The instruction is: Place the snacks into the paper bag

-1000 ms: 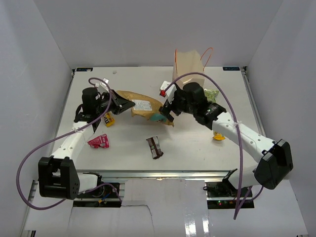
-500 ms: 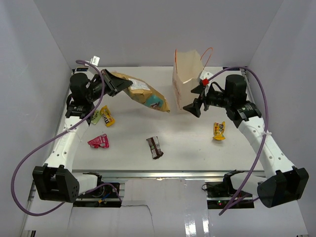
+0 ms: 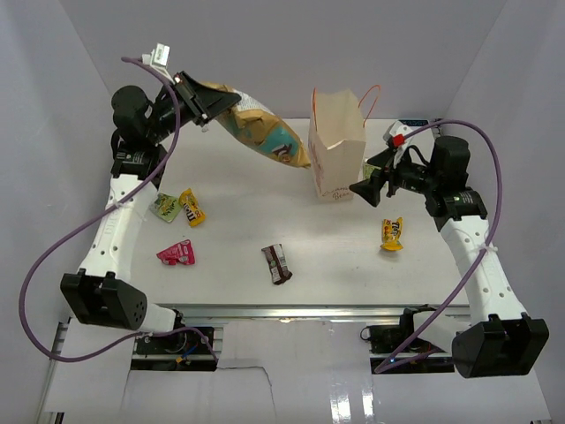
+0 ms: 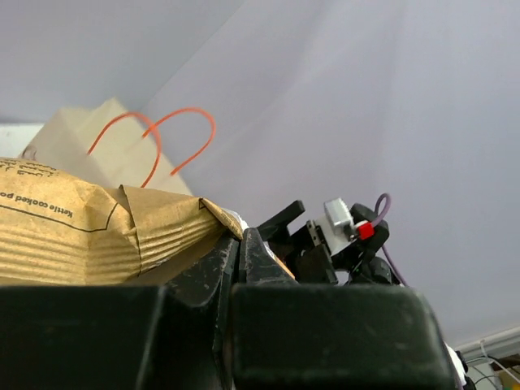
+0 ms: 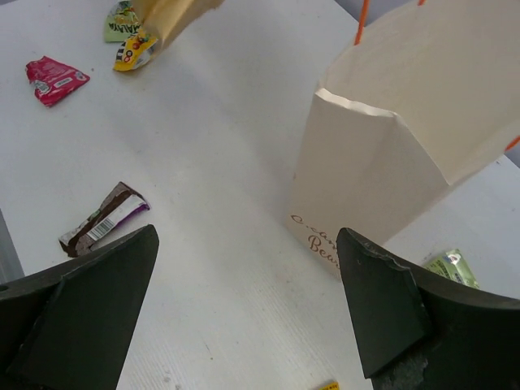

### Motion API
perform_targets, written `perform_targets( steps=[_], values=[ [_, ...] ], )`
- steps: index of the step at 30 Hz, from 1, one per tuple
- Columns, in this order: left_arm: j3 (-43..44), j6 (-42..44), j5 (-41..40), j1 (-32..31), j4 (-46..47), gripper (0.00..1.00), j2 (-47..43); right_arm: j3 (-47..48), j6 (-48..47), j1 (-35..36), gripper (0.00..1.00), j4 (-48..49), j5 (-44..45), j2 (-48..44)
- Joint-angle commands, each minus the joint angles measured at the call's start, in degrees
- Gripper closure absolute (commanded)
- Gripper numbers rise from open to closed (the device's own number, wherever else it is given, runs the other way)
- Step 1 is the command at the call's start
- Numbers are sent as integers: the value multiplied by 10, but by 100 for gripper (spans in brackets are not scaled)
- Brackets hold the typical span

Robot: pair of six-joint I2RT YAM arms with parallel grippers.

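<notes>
My left gripper (image 3: pixel 199 100) is shut on one end of the large tan-brown pouch (image 3: pixel 265 137) and holds it high in the air. The pouch slopes down to the right, its low end close to the upper left edge of the paper bag (image 3: pixel 338 146). In the left wrist view the pouch (image 4: pixel 73 231) is pinched in the gripper (image 4: pixel 236 244), with the bag (image 4: pixel 85 142) behind it. My right gripper (image 3: pixel 364 188) is open and empty just right of the bag (image 5: pixel 414 138). The dark-brown (image 3: pixel 277 263), pink (image 3: pixel 177 253), yellow (image 3: pixel 192 208) and light-green (image 3: pixel 164 207) packets lie on the table.
Another yellow packet (image 3: pixel 392 234) lies right of centre below my right gripper. A green packet (image 5: pixel 451 266) lies beside the bag's base. White walls close in the table on three sides. The bag's orange handles (image 3: pixel 371 99) stick up at its right.
My left arm has lifted the pouch higher. My right gripper has moved to the right of the bag.
</notes>
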Motion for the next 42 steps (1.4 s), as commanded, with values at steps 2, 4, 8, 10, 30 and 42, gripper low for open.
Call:
perform_targets(
  steps=[2, 4, 8, 10, 30, 42],
  values=[
    [116, -13, 5, -26, 32, 100, 48, -23, 8, -32, 4, 4, -22, -26],
    [185, -13, -1, -39, 27, 100, 73, -33, 8, -47, 4, 3, -24, -34],
    [310, -19, -13, -61, 19, 100, 142, -51, 5, -56, 4, -3, -25, -45],
    [395, -24, -20, -74, 15, 100, 189, -59, 3, -56, 4, -7, -26, -49],
    [588, -108, -111, -153, 106, 100, 346, -105, 7, -80, 3, -6, -39, -54],
    [590, -100, -153, -160, 121, 100, 329, -118, 17, -80, 2, 3, -61, -46]
  ],
)
